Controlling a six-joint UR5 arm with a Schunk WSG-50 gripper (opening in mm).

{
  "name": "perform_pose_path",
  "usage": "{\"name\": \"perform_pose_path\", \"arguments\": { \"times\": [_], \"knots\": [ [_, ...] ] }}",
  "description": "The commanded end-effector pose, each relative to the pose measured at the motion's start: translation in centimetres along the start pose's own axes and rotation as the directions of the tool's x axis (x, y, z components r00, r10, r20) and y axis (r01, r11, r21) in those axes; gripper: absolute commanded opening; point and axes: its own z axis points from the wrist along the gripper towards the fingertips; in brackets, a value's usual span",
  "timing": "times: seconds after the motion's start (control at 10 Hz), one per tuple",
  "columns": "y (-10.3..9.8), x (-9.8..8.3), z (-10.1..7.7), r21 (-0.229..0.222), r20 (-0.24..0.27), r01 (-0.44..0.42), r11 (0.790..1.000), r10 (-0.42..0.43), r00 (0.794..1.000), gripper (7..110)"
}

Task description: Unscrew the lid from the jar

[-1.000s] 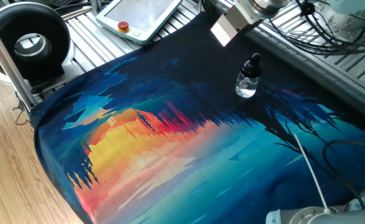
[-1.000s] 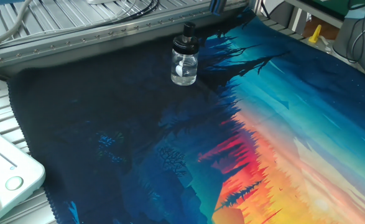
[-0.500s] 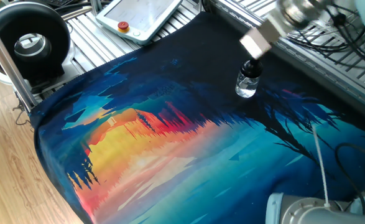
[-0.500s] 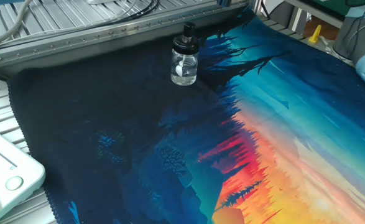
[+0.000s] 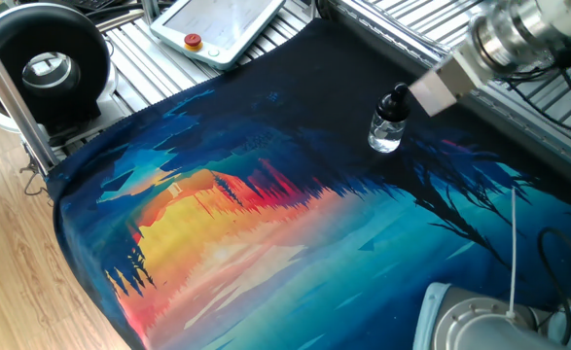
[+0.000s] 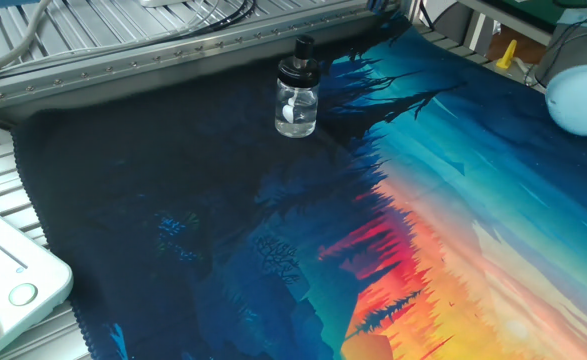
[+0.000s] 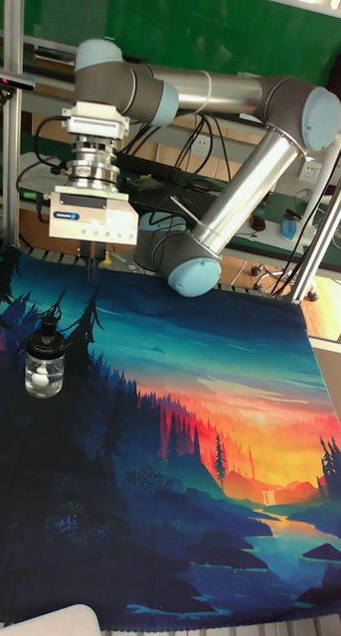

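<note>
The jar (image 5: 385, 128) is a small clear glass bottle standing upright on the dark far part of the colourful mat (image 5: 266, 233). Its black lid (image 5: 395, 100) sits on the neck. The jar (image 6: 296, 105) and lid (image 6: 300, 60) also show in the other fixed view, and in the tall view the jar (image 7: 44, 370) stands at the left with the lid (image 7: 47, 333) on it. My gripper (image 7: 90, 268) hangs above the mat, higher than the jar and a little to its right, touching nothing. Its thin fingers show edge-on. Its pale housing (image 5: 441, 86) floats just right of the lid.
A white teach pendant (image 5: 217, 29) and a round black device (image 5: 42, 63) lie beyond the mat's far-left corner. Ribbed aluminium rails (image 6: 173, 50) with cables run right behind the jar. The arm's elbow (image 6: 578, 95) hovers over the mat's right side.
The gripper has swung across the jar, from above and left of it to its right side in one fixed view. The arm's elbow has come further into view. The jar has not moved.
</note>
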Motion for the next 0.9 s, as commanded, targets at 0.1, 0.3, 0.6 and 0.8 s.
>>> {"name": "perform_pose_path", "arguments": {
  "times": [0.1, 0.3, 0.6, 0.8],
  "knots": [
    [-0.6, 0.2, 0.1, 0.015, 0.013, 0.028, 1.000, -0.028, 1.000, 7],
    [3.2, -0.3, -0.2, -0.133, 0.054, 0.130, 0.983, -0.124, 0.991, 7],
    [1.7, -0.6, 0.0, -0.070, 0.059, 0.155, 0.985, -0.151, 0.987, 7],
    [2.5, -1.0, -0.1, -0.105, 0.074, 0.105, 0.989, -0.098, 0.992, 7]
  ]
}}
